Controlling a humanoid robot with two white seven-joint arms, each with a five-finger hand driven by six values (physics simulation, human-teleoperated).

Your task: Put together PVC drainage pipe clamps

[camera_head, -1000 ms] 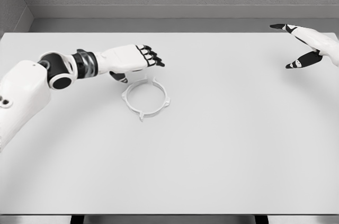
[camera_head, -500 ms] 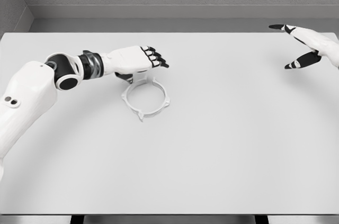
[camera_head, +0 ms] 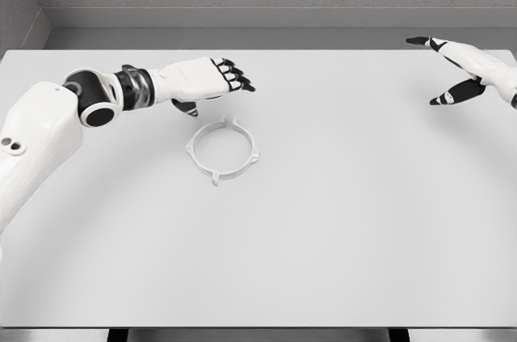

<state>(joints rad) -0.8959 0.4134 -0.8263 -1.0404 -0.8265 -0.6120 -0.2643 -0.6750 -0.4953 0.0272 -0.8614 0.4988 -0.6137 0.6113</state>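
Fingers (camera_head: 230,77) of left hand (camera_head: 202,82) extended flat beyond clamp ring (camera_head: 222,150).

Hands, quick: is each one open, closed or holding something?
Left hand: open, empty, beyond the ring.
Right hand: open, empty.

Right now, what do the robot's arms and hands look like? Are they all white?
Mostly. Both arms have smooth white shells. The left arm has a black elbow joint and a ribbed black-and-grey wrist. The left hand is white with black fingertips, like the right hand. No cables show.
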